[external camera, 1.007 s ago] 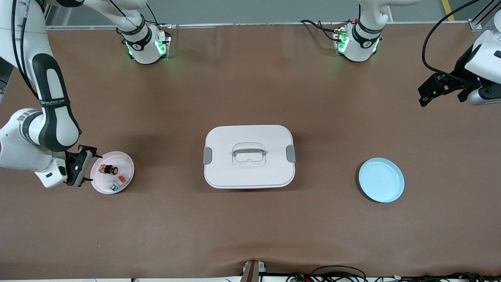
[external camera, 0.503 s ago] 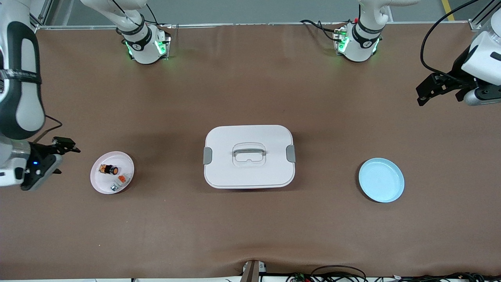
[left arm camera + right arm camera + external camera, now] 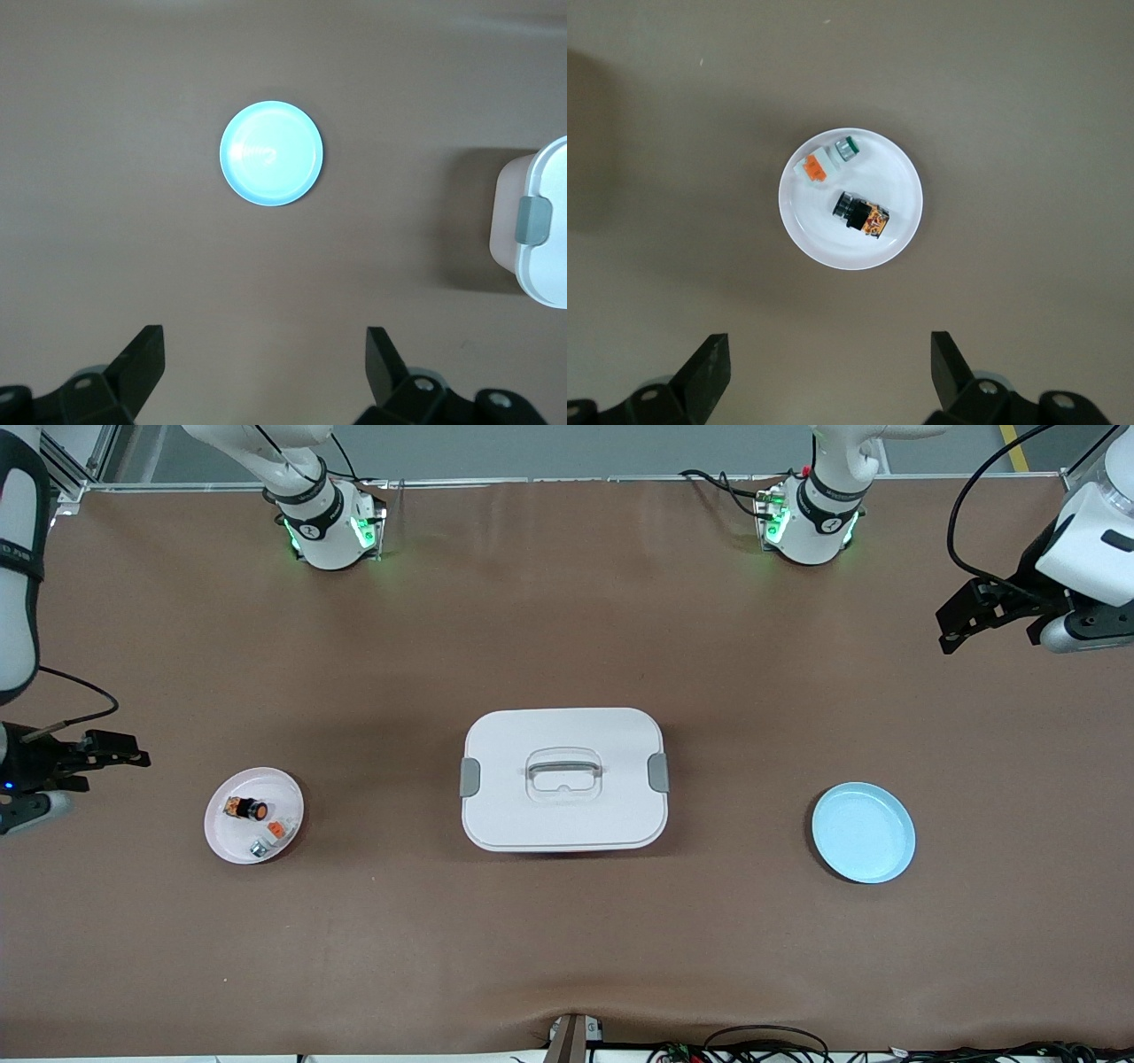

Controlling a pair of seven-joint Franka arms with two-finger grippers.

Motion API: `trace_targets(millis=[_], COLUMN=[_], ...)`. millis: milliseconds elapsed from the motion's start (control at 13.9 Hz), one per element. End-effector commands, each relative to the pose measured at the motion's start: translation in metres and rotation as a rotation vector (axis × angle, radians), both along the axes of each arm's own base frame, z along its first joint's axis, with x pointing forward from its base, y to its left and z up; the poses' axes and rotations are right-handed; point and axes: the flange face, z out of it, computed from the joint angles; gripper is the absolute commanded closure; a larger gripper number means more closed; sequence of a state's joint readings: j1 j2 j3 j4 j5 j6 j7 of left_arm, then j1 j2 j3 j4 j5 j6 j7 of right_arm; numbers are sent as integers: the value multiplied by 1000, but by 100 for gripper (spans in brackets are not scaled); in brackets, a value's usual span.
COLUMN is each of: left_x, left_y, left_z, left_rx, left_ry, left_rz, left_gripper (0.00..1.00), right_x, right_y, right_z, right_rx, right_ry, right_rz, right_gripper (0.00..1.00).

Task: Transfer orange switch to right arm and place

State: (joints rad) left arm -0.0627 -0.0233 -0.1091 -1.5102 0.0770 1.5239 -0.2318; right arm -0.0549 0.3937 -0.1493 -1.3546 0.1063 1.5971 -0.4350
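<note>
Your orange switch (image 3: 245, 809) lies on its side in the pink dish (image 3: 288, 788), lower left of the front view, close to the right claw (image 3: 99, 747); both it and the left claw (image 3: 961, 617) are released, empty.

On the brown bench (image 3: 1028, 106) sits a white plate (image 3: 899, 230) holding the orange switch (image 3: 863, 214) and a small white-grey piece with orange tab (image 3: 813, 168) and a green cap (image 3: 849, 150). The right hand (image 3: 829, 365) hovers with fingers (image 3: 709, 367) spread.
</note>
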Motion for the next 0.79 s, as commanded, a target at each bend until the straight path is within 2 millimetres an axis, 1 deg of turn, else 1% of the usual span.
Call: trace_targets(millis=[0,72,144,216,288,360,432,575,647,719], left_x=[-6,-7,-11,-13,-16,-18,-17,-17,-18,-18], left_y=[-1,-1,0,0,0,-1,3,9,9,10], left_z=[8,9,12,13,15,17,17,16,16,15], left_rx=[-9,-9,-9,-10,-12,-25,-29,-28,-28,-28], left_ry=[8,8,10,13,17,17,16,27,31,33], left_rz=[-21,-22,-23,-23,-23,-22,-14,-6,-6,-6], left_gripper=[0,0,0,0,0,0,0,0,0,0], right_x=[-14,-17,-22,-24,-24,-26,-34,-36,-35,-39], right_y=[4,-2,-2,-7,-15,-26,-36,-25,-18,-15], right_z=[39,42,42,51,71,85,99,110,112,119], right_rx=[-38,-38,-35,-36,-36,-28,-24,-30,-28,-20], right_ry=[-27,-16,18,19,-19,-47,-66,-83,-83,-93], right_rz=[-184,-199,-205,-215,-226,-244,-253,-245,-232,-231], right_gripper=[0,0,0,0,0,0,0,0,0,0])
